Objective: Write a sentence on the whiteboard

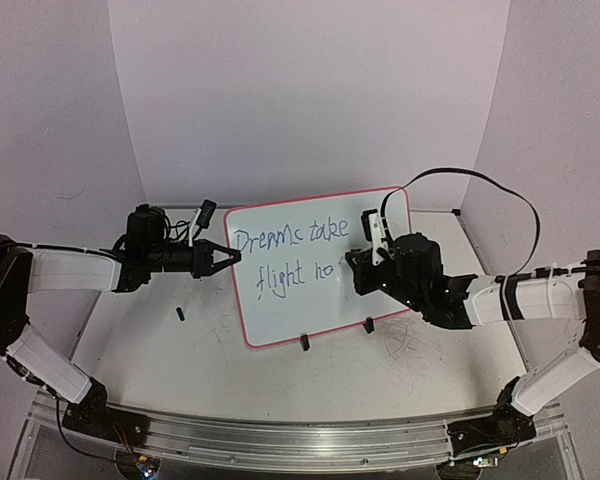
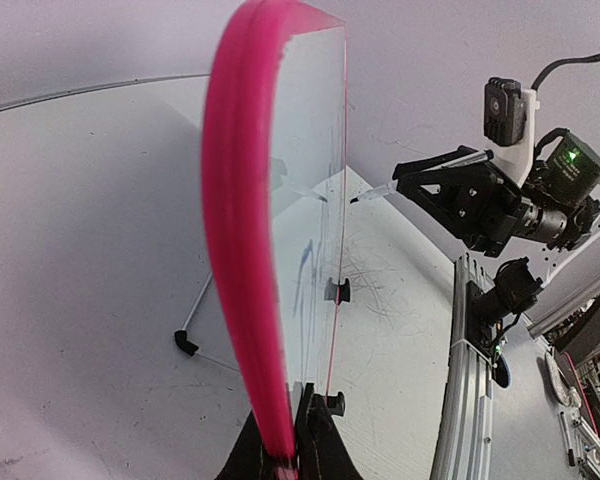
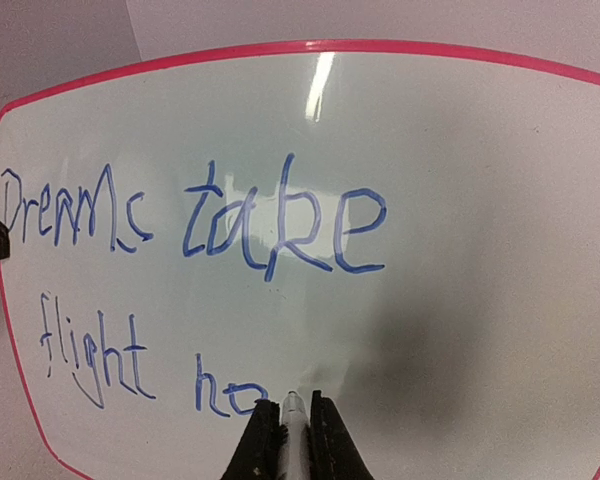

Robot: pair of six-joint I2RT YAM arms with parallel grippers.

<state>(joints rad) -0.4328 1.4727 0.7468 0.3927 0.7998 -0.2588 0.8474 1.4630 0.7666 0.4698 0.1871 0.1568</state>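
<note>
The board point(image 1: 310, 300) stands on its long edge in the middle of the top view, on the grey tabletop point(image 1: 180, 360), leaning back a little. Its two black feet point(image 1: 304, 342) sit along the lower edge. From my left wrist camera I see the board edge-on, with its pink rim point(image 2: 235, 250) running up the middle of the frame.

My left arm point(image 1: 70, 268) reaches in from the left of the top view. The left jaws are closed tight on the rim at the board's left edge, about level with the first line of text. In the left wrist view the dark tips pinch the pink edge at the bottom centre of the frame.

My right arm point(image 1: 540, 300) comes in from the right. The right jaws are closed on a marker point(image 3: 293, 425), which shows as a pale barrel between the two dark tips at the bottom centre of the right wrist view. The tip is at the board's surface, just right of the last letter. I cannot tell from that view whether it actually touches. In the left wrist view the marker's point sits very close to the board face, in the upper middle of the frame.

The blue writing point(image 3: 190, 215) reads "Dreams take" on the upper line and "flight ho" below it. The right half of the lower line is still white.

A small dark piece point(image 1: 181, 314) lies on the tabletop left of the board, below the left jaws. Faint scribbles point(image 1: 410, 345) mark the tabletop at the board's lower right.
</note>
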